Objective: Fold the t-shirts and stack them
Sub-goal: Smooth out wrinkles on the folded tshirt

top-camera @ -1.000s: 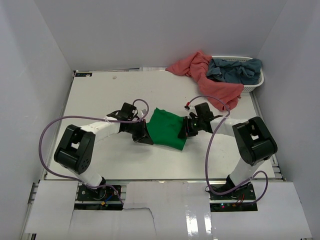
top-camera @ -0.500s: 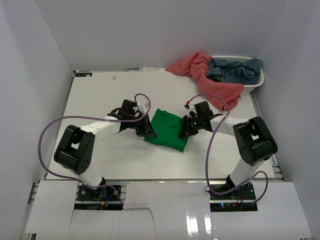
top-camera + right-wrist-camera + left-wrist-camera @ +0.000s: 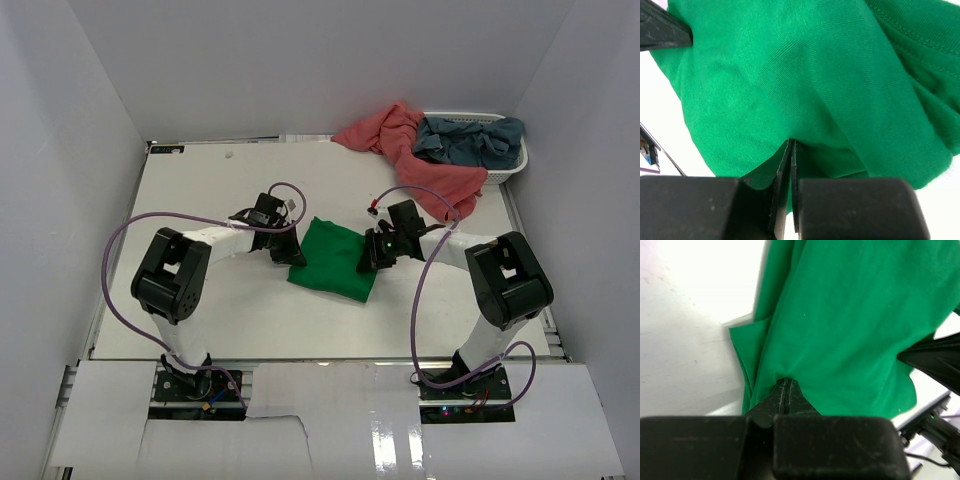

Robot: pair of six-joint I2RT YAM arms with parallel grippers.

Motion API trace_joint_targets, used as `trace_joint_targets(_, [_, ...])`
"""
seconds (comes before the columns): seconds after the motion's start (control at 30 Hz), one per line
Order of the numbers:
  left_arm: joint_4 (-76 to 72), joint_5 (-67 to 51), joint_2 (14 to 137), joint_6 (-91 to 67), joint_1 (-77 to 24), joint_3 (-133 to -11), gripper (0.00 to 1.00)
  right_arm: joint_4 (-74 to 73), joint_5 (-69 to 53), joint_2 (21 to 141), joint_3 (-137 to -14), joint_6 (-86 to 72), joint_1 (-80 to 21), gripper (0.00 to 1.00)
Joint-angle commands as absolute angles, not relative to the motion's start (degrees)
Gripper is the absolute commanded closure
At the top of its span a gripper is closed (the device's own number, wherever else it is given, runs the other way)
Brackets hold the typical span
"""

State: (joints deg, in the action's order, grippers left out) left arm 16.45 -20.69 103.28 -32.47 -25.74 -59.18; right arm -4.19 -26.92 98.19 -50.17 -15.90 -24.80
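The task stood at an early stage, by my reading: of the three shirts only the green t-shirt [image 3: 335, 262] was in work, and it lay in the middle of the bench [image 3: 200, 190] between the two arms, already doubled into a small, roughly four-sided packet rather than spread out flat; the salmon-pink t-shirt [image 3: 410, 150] lay crumpled at the far right of the bench, spilling out over the rim of the white basket [image 3: 518, 160], and the grey-blue t-shirt [image 3: 470, 138] sat bunched inside that basket, touching the pink one; neither had been folded, and no stack had been begun. The left fingers [image 3: 775, 402] were clenched on the left edge of the green cloth, a small tuck of fabric pinched between them; the right fingers [image 3: 784, 170] were likewise clenched on its right edge, with the cloth gathered to a point at their tips. The green cloth looked soft and thin, a plain bright knit; it showed several layers at the left edge in the left wrist view, a stitched hem at the upper right of the right wrist view, and shallow creases running away from each pinch; its lower edge was uneven rather than square. What remained, as I judged, was to finish and set down this fold, then fold the other two and pile all three.
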Motion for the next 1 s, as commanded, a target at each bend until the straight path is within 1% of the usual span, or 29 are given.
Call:
trace_joint_targets(0.0, [19.2,-14.6,103.2,-31.7,-26.3,-61.3,1.00,-4.7,-25.8,98.7,-52.2,-14.5,-25.0,0.92])
trace_joint_targets(0.2, [20.1,-15.2,104.0,-32.6,-27.2,-59.0,1.00,-4.9,-25.7,101.2,-54.1,-14.5,-25.0,0.92])
trace_joint_targets(0.63, [19.5,-14.9,98.5,-38.0,-31.8,-48.6,1.00,-5.1,-25.2,107.7,-58.8,-13.3,-24.9,0.92])
trace_joint_targets(0.77, [20.3,-12.7,97.4,-37.7,-31.8,-48.0,1.00,-6.1,-25.1,107.5,-59.2,-12.7,-24.9,0.92])
trace_joint_targets(0.97, [21.8,-10.8,99.8,-36.1,-31.8,-51.0,1.00,-8.1,-22.9,105.3,-58.1,-11.6,-24.3,0.92])
